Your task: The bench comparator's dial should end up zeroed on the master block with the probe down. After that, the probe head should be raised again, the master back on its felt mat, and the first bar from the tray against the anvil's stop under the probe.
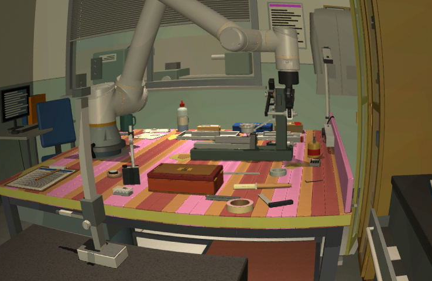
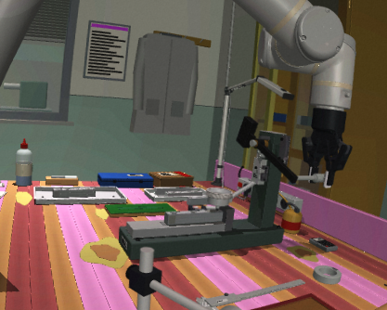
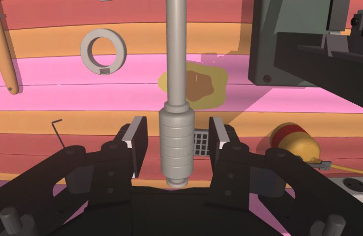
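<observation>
The comparator's lever handle has a ribbed grey grip on a thin rod. It sticks out from the column toward the bench's right side. My gripper is open around this grip and holds nothing. The bench comparator stands on a dark base with a green column. Its dial hangs over the anvil. The green felt mat lies behind the base. The tray of bars sits further back left. The master block is not clear to me.
Behind the comparator are a blue case, a brown box and a glue bottle. A pink rail edges the bench on the right. A yellow-red oil can, a grey ring and a hex key lie below the gripper.
</observation>
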{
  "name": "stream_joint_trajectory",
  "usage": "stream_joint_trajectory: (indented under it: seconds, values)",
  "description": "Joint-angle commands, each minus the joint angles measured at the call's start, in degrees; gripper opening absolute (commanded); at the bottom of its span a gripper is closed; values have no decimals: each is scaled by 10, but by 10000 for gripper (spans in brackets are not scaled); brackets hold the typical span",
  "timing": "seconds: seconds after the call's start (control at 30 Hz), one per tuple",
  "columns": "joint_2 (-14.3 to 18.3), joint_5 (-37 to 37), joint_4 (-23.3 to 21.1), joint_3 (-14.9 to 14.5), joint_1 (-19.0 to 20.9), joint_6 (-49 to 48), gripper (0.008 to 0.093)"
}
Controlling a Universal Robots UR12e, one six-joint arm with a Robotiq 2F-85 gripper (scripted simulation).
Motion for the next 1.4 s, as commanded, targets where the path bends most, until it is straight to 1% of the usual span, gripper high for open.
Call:
stream_joint_trajectory:
  seconds: [0.0, 0.23, 0.9, 1.37]
  values:
    - [0, 0, 0, 0, 0, 0, 480]
    - [0, 0, 0, 0, 0, 0, 480]
    - [0, 0, 0, 0, 0, 0, 80]
    - [-2, 0, -3, 4, 0, 0, 80]
